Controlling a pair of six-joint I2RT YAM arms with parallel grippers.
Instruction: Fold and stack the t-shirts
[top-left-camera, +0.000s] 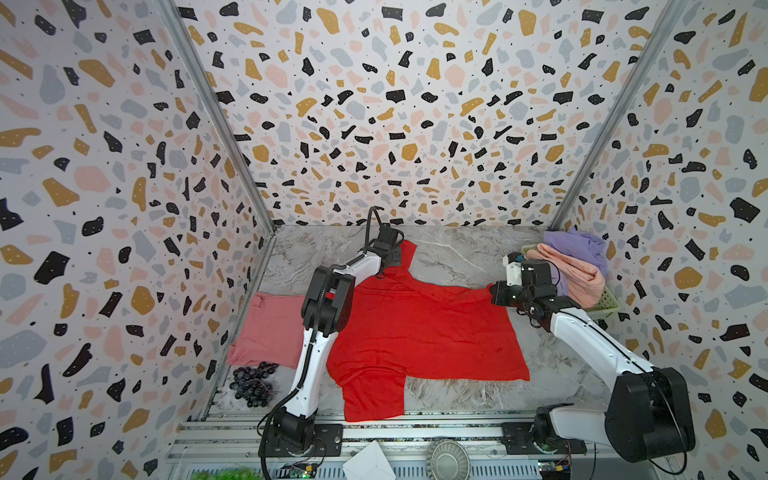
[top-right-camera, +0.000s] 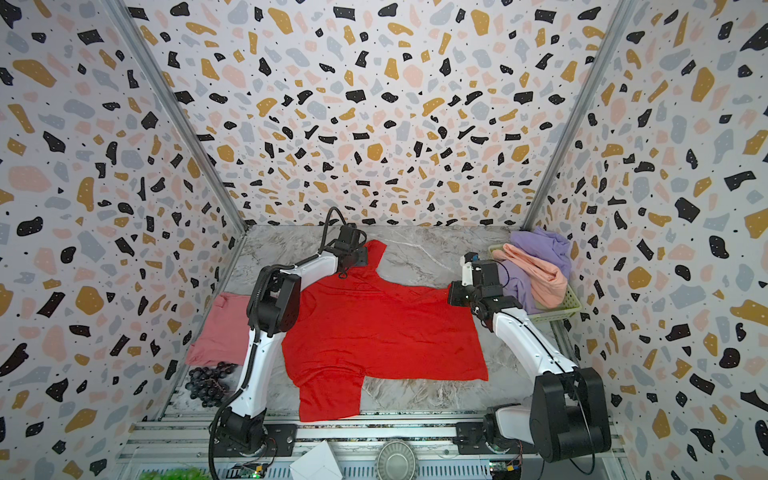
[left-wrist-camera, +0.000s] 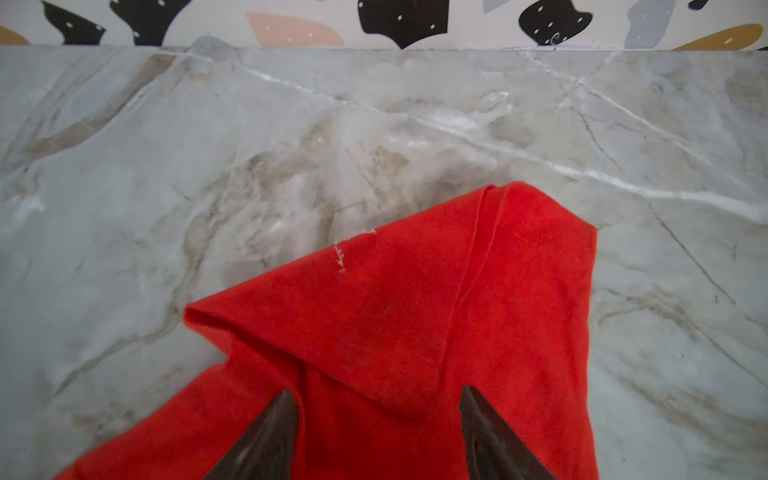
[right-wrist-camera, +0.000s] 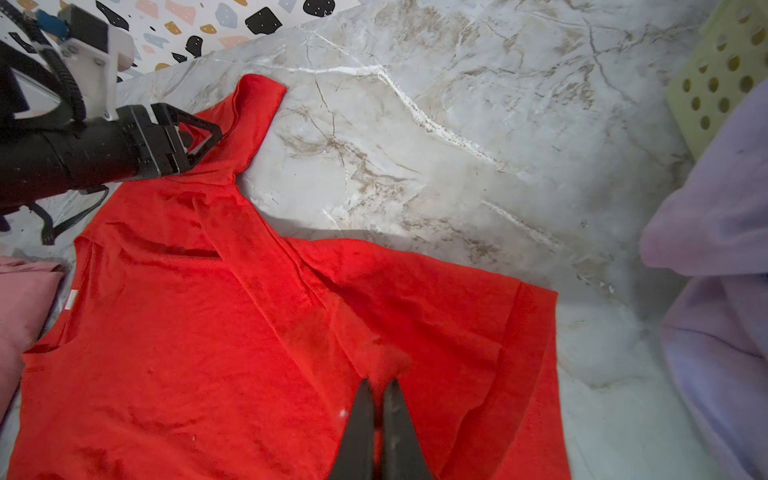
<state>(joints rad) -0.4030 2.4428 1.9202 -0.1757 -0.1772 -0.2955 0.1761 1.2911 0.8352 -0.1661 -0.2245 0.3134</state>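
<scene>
The red t-shirt (top-left-camera: 419, 328) is covering the middle of the table (top-left-camera: 457, 253). Bare marble is showing at the far middle, between the left arm (top-left-camera: 357, 266) and the right arm (top-left-camera: 590, 336), leaving room to pass. More bare table is lying open at the near right. At the far right, the green basket (top-left-camera: 606, 305) piled with the lavender t-shirt (top-left-camera: 577, 247) and the peach t-shirt (top-left-camera: 577, 274) is blocking the corner. On the left, the pink t-shirt (top-left-camera: 270, 328) and the grapes (top-left-camera: 251, 384) are filling the strip by the wall.
</scene>
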